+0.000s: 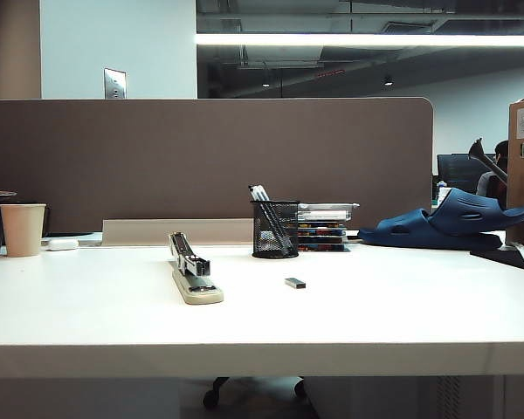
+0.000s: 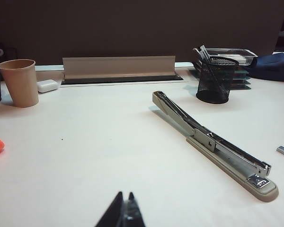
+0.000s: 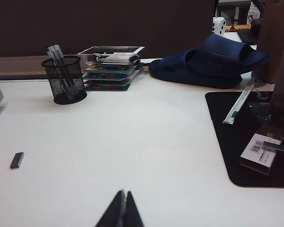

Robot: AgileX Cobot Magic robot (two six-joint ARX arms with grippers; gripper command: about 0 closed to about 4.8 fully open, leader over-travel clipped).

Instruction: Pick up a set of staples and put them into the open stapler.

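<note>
On the white desk point(image 1: 375, 319), near the middle of the exterior view, the set of staples point(image 1: 295, 283) lies flat and untouched, well apart from any arm. Just left of it the stapler point(image 1: 192, 271) rests with its hinged arm raised and the silver magazine exposed, its cream base pointing toward the camera. Nothing of the task looks done yet: the staples remain to be picked up, carried across the bare gap and set into the magazine.

Neither arm shows in the exterior view. At the bottom edge of the left wrist view the left pincer point(image 2: 125, 208) appears clenched, tips together and holding nothing, with the stapler point(image 2: 213, 144) ahead at right. The right pincer point(image 3: 122, 208) is likewise clenched and empty at the bottom of its view, the staples point(image 3: 17, 160) lying at lower left.

A black mesh pen cup point(image 1: 275, 229) stands behind both items, with stacked trays point(image 1: 325, 225) beside it and blue slippers point(image 1: 450, 223) further right; a paper cup point(image 1: 23, 229) sits far left. None blocks the short path between staples and stapler, though the pen cup is near enough to mind on approach.
</note>
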